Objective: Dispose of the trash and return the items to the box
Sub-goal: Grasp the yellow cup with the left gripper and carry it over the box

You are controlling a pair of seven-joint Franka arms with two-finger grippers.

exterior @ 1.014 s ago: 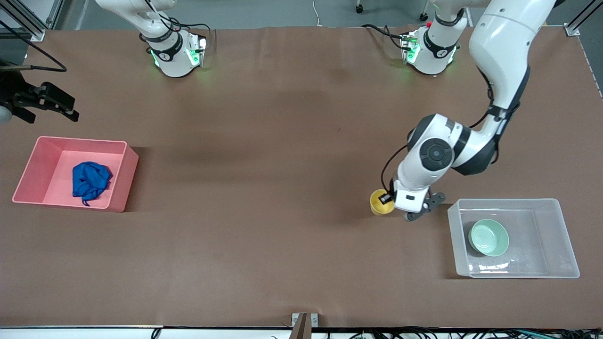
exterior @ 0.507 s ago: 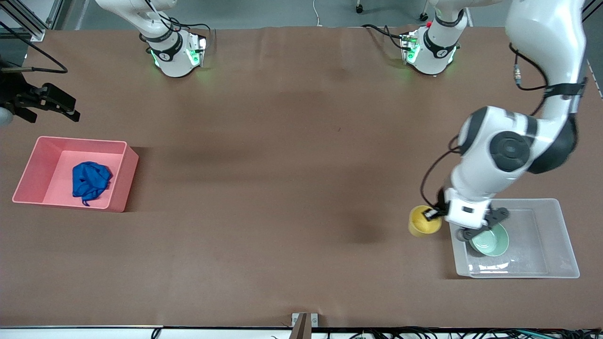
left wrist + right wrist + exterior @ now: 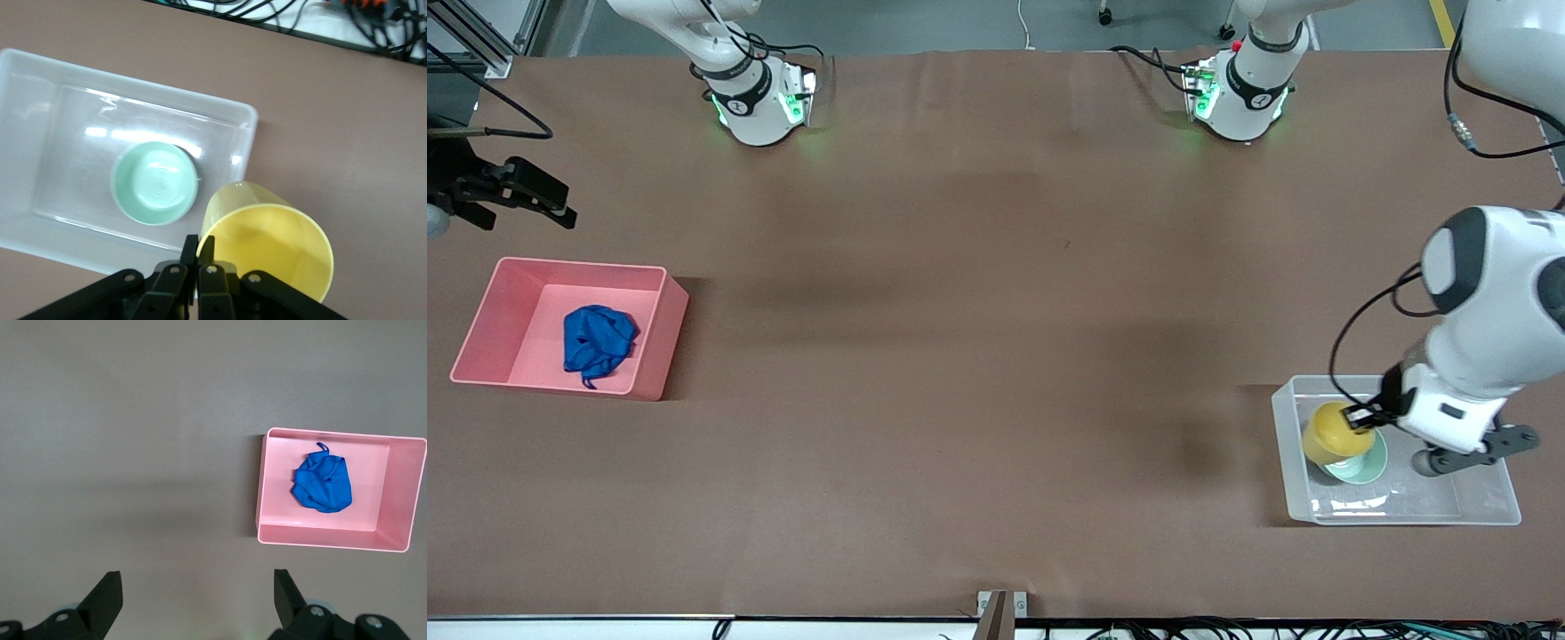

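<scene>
My left gripper [image 3: 1362,418] is shut on the rim of the yellow cup [image 3: 1332,433] and holds it in the air over the clear plastic box [image 3: 1489,484], above the mint-green bowl [image 3: 1360,467] that lies in it. In the left wrist view the fingers [image 3: 192,250] pinch the cup [image 3: 267,248] at its rim, with the bowl [image 3: 155,183] and the box [image 3: 40,87] below. The blue cloth wad [image 3: 596,342] lies in the pink bin [image 3: 663,342]. My right gripper [image 3: 511,196] is open and waits above the table beside the pink bin; its wrist view shows the cloth [image 3: 323,483] in the bin [image 3: 400,493].
The pink bin stands at the right arm's end of the table and the clear box at the left arm's end. Both arm bases [image 3: 756,98] stand along the table's back edge. A bracket [image 3: 1000,609] sits at the front edge.
My left gripper has carried the yellow cup from the table surface toward the left arm's end, and it is now over the clear box and the bowl. The right arm has not moved.
</scene>
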